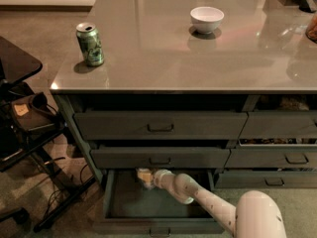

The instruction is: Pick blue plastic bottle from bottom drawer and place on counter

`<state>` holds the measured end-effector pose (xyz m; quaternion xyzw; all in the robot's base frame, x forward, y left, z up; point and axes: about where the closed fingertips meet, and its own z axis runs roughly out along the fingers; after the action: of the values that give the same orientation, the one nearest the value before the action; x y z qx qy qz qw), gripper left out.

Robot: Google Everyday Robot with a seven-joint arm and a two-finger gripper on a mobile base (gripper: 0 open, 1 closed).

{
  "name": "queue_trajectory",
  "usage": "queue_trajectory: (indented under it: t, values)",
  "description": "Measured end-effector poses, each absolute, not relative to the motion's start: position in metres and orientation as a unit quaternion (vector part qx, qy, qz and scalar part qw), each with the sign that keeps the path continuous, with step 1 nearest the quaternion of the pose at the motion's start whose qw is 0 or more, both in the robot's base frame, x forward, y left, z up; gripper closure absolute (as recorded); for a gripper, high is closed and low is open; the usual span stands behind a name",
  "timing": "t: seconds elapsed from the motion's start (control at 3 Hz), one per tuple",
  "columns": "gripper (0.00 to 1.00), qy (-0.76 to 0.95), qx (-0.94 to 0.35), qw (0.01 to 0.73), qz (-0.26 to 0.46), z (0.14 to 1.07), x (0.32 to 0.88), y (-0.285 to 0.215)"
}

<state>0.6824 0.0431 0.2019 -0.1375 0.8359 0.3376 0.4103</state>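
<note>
The bottom drawer (143, 205) is pulled open below the two shut drawers of the left column. My gripper (148, 177) is inside it, raised to just under the middle drawer's front, at the end of my white arm (208, 202), which reaches in from the lower right. It is shut on the blue plastic bottle (142, 174), which shows only as a small pale shape at the gripper's tip and is partly hidden. The rest of the drawer floor is bare. The counter (198, 63) is glossy grey-brown above the drawers.
A green soda can (90, 44) stands near the counter's left front corner. A white bowl (206, 20) sits at the counter's middle back. A black side table (17, 63) with a stand and cables is on the left. The right column's drawers (280, 125) are partly open.
</note>
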Motion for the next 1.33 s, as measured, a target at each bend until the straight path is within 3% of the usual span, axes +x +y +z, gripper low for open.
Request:
queue_trajectory:
  t: [0.67,1.33]
  values:
    - [1.0,0.85,-0.153,0.397,0.311,0.189,0.677,0.017]
    - [1.0,0.894,-0.147,0.362,0.218,0.184,0.645,-0.128]
